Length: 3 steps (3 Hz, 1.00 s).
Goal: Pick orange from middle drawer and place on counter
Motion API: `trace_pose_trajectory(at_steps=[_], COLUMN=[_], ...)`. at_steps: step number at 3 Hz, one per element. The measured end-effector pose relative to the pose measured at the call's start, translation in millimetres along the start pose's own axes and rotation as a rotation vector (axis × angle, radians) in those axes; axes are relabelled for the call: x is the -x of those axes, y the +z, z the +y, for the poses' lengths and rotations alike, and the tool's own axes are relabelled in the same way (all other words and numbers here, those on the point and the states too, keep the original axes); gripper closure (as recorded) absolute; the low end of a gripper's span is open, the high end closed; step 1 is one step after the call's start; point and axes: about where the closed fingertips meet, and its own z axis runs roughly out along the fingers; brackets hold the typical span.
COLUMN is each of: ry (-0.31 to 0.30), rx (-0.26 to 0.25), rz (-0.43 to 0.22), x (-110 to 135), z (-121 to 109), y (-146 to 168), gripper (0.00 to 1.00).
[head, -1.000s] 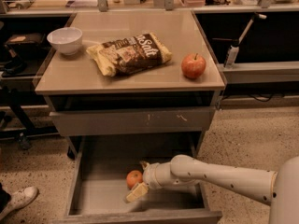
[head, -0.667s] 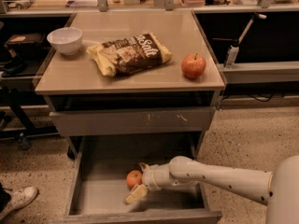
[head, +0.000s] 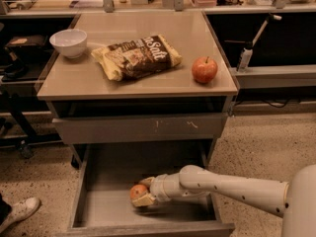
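Camera view: tool [head: 141, 192] at orange [head: 136, 190] in middle drawer [head: 106, 204] beneath beige counter [head: 148, 85]

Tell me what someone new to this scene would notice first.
Most eye-catching is the white arm stretched low into the open middle drawer, its claw at the orange on the drawer floor. Up on the counter, a crumpled snack bag lies in the middle, with a red apple to its right as seen and a white bowl at the left edge.
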Motion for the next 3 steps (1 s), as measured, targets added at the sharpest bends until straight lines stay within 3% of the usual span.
trace_pose_trajectory(at_steps=[2,3], ry=[0.000,0.001], rx=[0.000,0.001], rz=[0.000,0.000], x=[0.1,0.7], z=[0.2,0.8], y=[0.0,-0.1], gripper=[0.89,1.00])
